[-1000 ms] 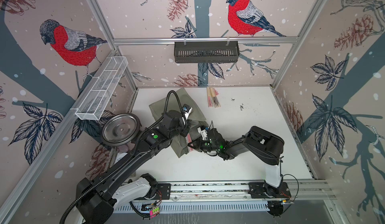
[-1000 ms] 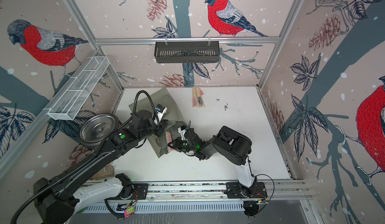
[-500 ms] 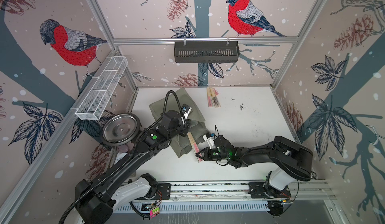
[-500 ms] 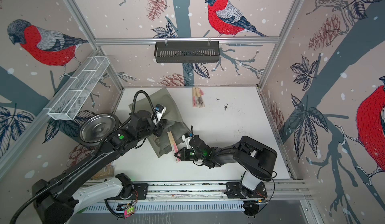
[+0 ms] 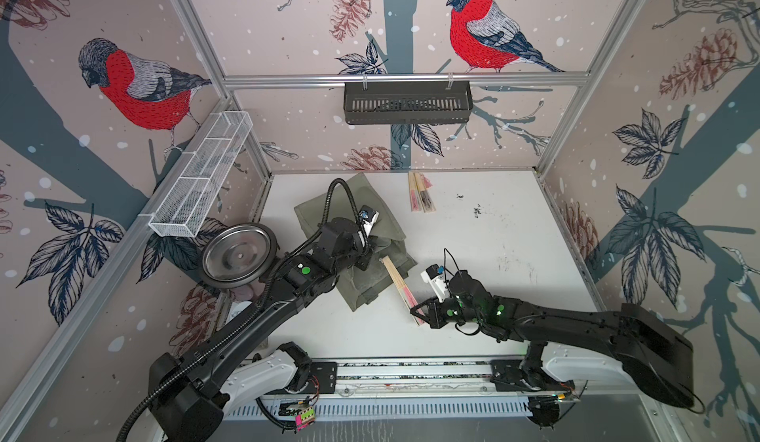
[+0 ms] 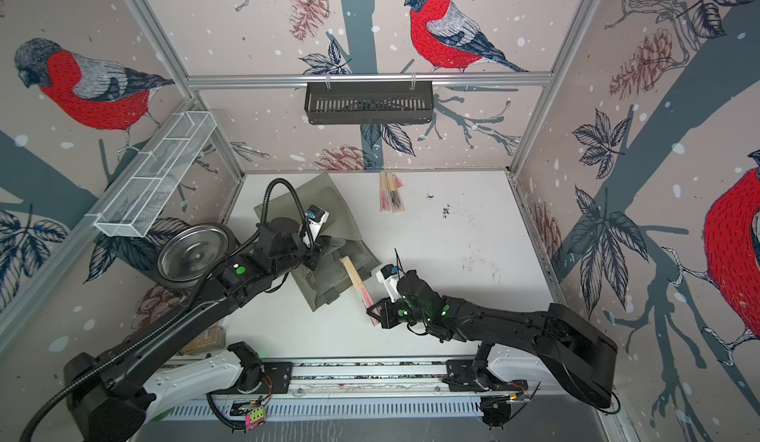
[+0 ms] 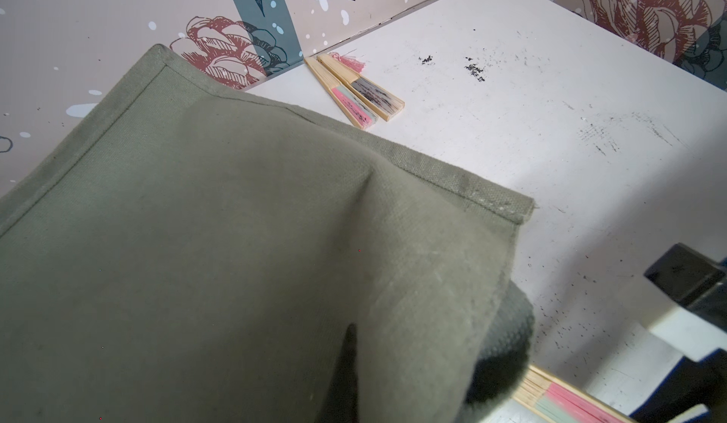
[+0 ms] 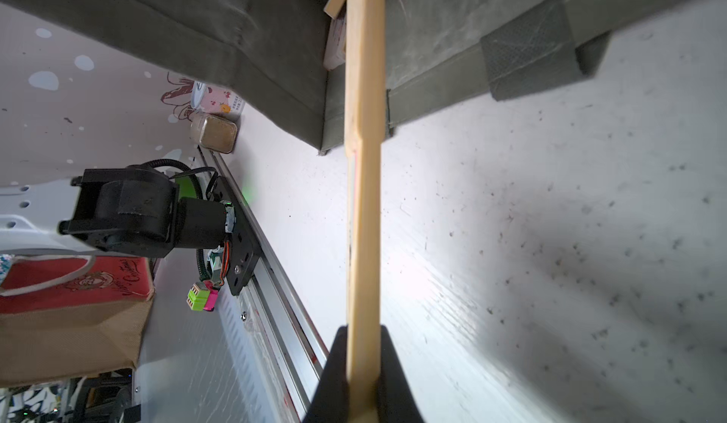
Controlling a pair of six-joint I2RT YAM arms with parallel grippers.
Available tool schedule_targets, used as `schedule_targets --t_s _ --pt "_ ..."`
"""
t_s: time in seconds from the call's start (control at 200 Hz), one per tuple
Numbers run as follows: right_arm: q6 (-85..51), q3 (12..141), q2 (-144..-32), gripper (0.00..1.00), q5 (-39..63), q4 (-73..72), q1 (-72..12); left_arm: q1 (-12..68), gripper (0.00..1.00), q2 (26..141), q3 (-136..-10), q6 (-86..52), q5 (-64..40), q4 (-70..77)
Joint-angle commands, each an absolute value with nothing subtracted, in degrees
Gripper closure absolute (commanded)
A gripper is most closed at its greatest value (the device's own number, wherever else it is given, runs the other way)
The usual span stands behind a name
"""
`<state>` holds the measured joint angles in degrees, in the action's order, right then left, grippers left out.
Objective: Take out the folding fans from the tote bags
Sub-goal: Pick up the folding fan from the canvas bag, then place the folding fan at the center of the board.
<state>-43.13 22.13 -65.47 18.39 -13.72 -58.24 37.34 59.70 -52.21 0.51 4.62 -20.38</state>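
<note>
On the left wall hangs a white wire-mesh tray, and below it a steel dish leans at the worktop's edge. My left arm reaches past the dish to the olive tote bag, which lies crumpled on the left half of the worktop. My left jaws are pressed together on the bag's cloth; I cannot see the tips, but in my left wrist view the fabric rises in a fold right up to the camera.

Just right of the bag, one closed fan slants across the worktop, with pale bamboo slats and a pink edge. Its far end overlaps the tote's mouth. Its near end sits between my right jaws, which pinch the slat from both sides, low over the worktop near the front rail. A second pale slat end shows inside the mouth beside it.

At the back, near the wall, two fans lie side by side, touching, well apart from the bag. One carries a pink tassel.
</note>
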Motion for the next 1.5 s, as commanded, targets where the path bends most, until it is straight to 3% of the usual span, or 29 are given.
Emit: schedule_targets --t_s 0.0,0.585,0.845,1.116,1.496 --pt "-38.26 21.24 -60.60 0.91 17.23 -5.56 -58.62 37.35 1.00 59.33 -52.45 1.05 4.57 -18.08" --pt "-40.08 18.98 -33.03 0.93 14.39 10.34 -58.71 37.35 1.00 59.81 -52.47 1.05 4.42 -18.19" --pt "-41.11 20.26 -24.42 0.93 5.24 12.28 -57.48 37.33 1.00 59.96 -52.64 1.14 4.24 -18.33" --pt "-37.25 26.21 -31.69 0.93 0.21 9.49 -49.82 37.35 1.00 59.86 -52.60 1.14 4.14 -18.36" --pt "-32.40 31.58 -50.41 0.93 11.95 1.49 -27.06 37.35 1.00 59.41 -52.34 1.23 4.48 -18.19"
